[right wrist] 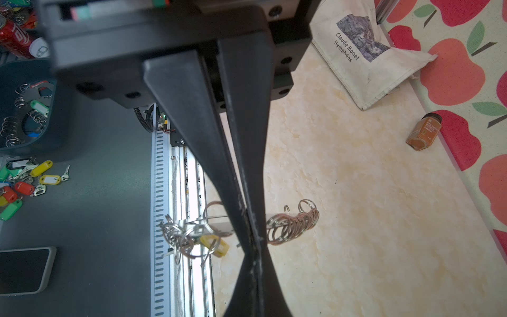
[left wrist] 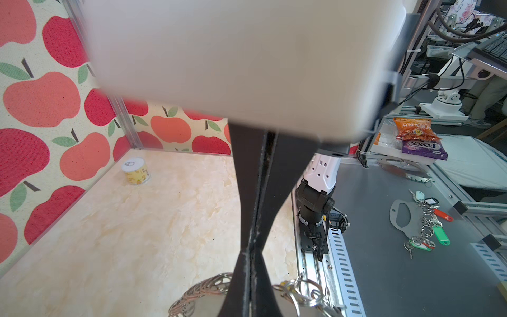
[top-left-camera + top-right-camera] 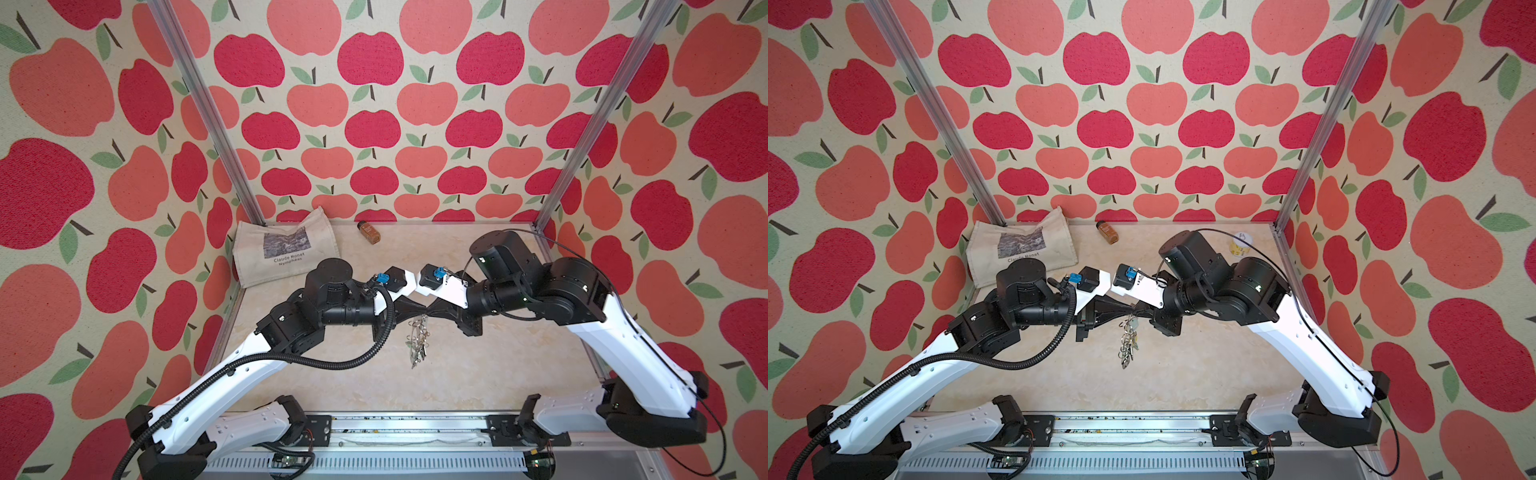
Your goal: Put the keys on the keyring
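Keyring [image 3: 417, 338] before bottle [image 3: 369, 232]; bag [image 3: 286, 249] left

Cream tote bag [image 3: 286, 249] printed "Claude Monet" slumps in the far left corner of the marbled beige worktop [image 3: 478, 374]. An amber spice jar [image 3: 369, 232] lies near it. A yellow tin [image 2: 136, 171] stands far right.

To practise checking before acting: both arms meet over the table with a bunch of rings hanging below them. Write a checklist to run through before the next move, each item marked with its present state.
1. Left tool shut: ok, fingers pressed together.
2. Right tool shut on the keyring: ok, rings show either side of its fingers.
3. Keyring off the table: ok, it hangs below the tools in both top views.
4. Room between the tools: not ok, their tips meet.
5. Keys threaded onto a ring: cannot tell, the bunch is too tangled.
6. Bag and spice jar away from the keyring: ok.
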{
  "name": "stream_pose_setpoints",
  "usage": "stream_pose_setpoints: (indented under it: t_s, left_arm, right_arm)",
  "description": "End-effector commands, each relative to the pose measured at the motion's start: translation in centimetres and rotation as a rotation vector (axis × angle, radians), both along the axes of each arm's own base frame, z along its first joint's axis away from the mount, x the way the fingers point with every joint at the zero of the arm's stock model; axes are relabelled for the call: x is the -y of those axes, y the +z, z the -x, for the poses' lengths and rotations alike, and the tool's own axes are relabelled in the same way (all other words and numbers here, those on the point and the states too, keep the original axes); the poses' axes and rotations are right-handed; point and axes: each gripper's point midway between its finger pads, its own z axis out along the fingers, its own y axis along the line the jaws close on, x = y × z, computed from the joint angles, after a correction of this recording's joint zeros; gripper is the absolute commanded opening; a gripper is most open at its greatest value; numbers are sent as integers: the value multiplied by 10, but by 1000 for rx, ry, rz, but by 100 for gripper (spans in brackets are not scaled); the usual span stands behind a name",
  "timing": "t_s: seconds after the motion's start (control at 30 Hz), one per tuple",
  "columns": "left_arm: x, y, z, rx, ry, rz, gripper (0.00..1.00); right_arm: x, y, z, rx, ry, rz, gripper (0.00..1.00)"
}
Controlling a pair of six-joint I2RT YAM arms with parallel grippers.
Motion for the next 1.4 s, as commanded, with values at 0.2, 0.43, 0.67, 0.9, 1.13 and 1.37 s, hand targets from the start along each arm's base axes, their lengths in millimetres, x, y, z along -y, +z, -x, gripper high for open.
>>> stream_pose_setpoints:
  t_s: [0.2, 0.43, 0.67, 0.9, 1.13, 1.37]
  left_arm:
    - [-3, 9, -4, 62, 31, 44, 0]
    - [-4, 22, -2, 93, 24, 78, 0]
    - [-10, 32, -1, 133, 41, 106, 0]
    - [-18, 52, 3, 193, 48, 168, 0]
    - [-20, 65, 7, 224, 30, 200, 0]
    - [-22, 72, 8, 252, 38, 221, 0]
  right_arm:
    - [-1, 27, 6, 50, 19, -117, 0]
    - [0, 31, 7, 57, 17, -139, 0]
    - [3, 32, 6, 70, 1, -146, 27]
    - [5, 35, 2, 83, -37, -192, 34]
    - [-1, 44, -4, 113, -59, -284, 29]
    - [-8, 48, 0, 75, -46, -353, 31]
